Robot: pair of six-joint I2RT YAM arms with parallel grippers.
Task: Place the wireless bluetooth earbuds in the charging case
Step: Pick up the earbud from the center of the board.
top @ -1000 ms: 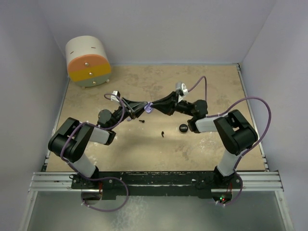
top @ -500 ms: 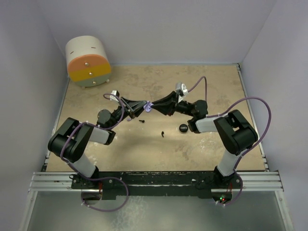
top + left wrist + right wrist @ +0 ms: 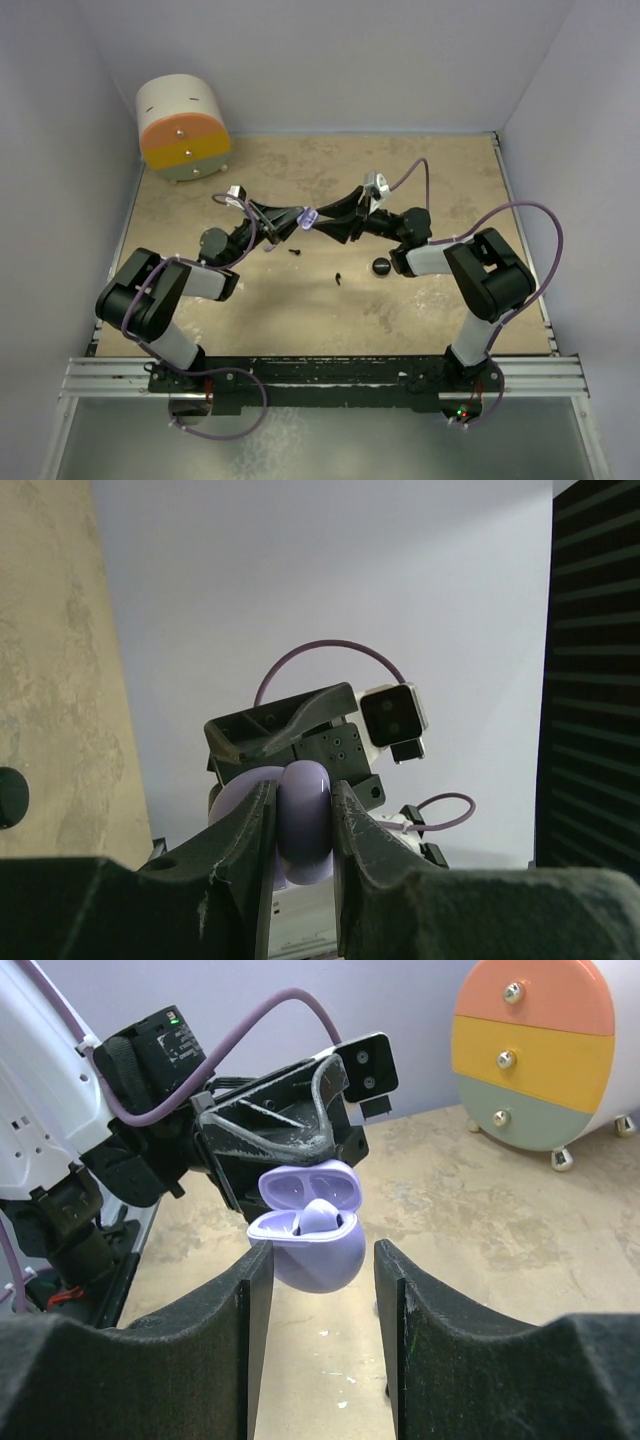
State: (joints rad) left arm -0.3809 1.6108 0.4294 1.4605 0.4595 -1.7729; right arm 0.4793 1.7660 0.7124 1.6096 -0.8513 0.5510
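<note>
**Lavender case held aloft between two robot arms**

A mottled beige stone-look counter fills the scene. At its far left corner stands a white drum-shaped cabinet with orange, yellow and grey-green drawer fronts. The black-and-white left arm and the black-and-white right arm reach inward from the near edge and meet above the middle of the counter.

The left end effector is closed on a glossy pale lavender clamshell charging case. Its two fingers press against opposite sides of the shell and hold it clear of the counter. The right end effector faces it with fingers spread wide, one on each side of the case, and grips nothing. Whether either finger touches the shell cannot be told.

The case's lid stands open toward the right wrist camera, and a pale lavender earbud sits in the base.

A small black round disc lies on the counter, just on the near side of the right forearm. A tiny black stemmed earbud lies loose on the counter near the raised case. A second black earbud lies between it and the disc, apart from both.
</note>
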